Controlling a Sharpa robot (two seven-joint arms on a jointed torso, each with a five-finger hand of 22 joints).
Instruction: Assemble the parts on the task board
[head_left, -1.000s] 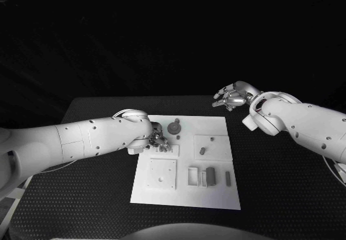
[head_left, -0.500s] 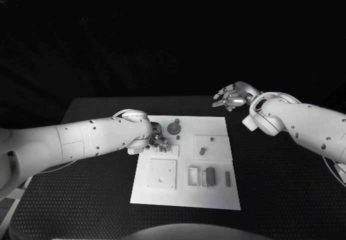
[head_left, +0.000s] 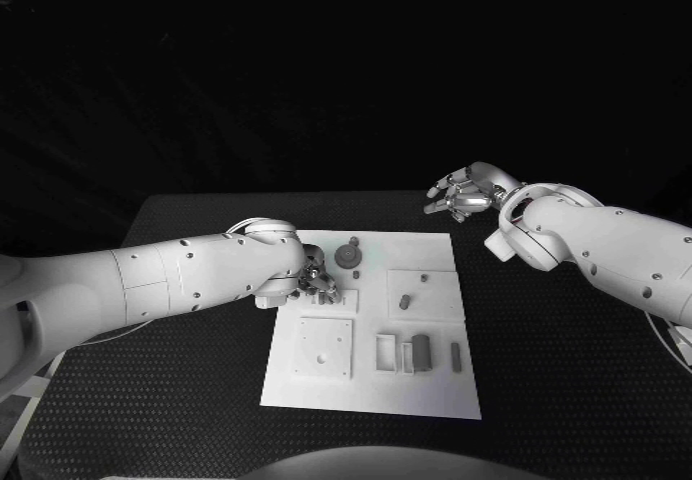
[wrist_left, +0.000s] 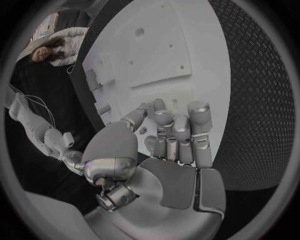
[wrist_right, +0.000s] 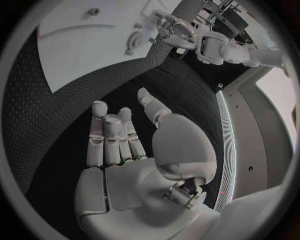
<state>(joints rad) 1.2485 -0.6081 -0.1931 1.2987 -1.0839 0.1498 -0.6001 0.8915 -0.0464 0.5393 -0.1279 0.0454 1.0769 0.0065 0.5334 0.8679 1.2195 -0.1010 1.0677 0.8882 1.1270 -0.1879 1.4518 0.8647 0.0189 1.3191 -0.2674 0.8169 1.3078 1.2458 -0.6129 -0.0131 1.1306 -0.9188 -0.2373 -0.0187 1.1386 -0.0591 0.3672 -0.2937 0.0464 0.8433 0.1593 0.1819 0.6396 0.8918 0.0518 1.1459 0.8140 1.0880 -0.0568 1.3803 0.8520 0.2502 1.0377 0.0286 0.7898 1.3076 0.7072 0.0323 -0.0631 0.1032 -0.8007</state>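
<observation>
Reaching in from the left edge, the left hand (head_left: 315, 285) is sitting low over the far-left part of the task board (head_left: 433, 395), just inside its left edge. From the left wrist view its fingers (wrist_left: 178, 132) are lying close together and curling forward toward the board surface; whether they are pinching a part I cannot tell, since the fingertips are hiding what is under them. Just right of that hand, a dark round part (head_left: 348, 257) is standing on the board near its far edge. Farther right a small dark part (head_left: 405, 299) is lying on a raised square plate, and nearer the robot a square plate with holes (head_left: 325, 348) is sitting beside a row of open trays and grey cylinders (head_left: 420, 352). Bare black table (head_left: 188, 400) is showing on both sides of the board, with wide free strips to left and right. At the far right, the right hand (head_left: 464, 193) is hovering above the table beyond the board's far-right corner, well apart from it, fingers spread loosely and holding nothing.
</observation>
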